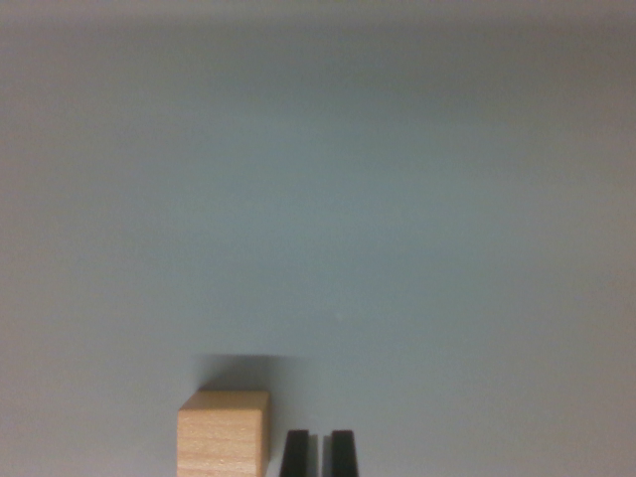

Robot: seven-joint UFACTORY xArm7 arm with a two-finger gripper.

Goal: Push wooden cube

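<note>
A light wooden cube (223,433) rests on the plain grey surface at the bottom of the wrist view, left of centre, cut off by the lower edge. My gripper (319,455) shows as two black fingertips just to the cube's right, at the bottom edge. The fingertips stand nearly together with only a thin slit between them and hold nothing. The left fingertip (295,454) sits close beside the cube's right face, with a narrow gap visible.
A flat grey tabletop (328,199) fills the view above and to both sides of the cube. The cube casts a soft shadow (243,370) just beyond it.
</note>
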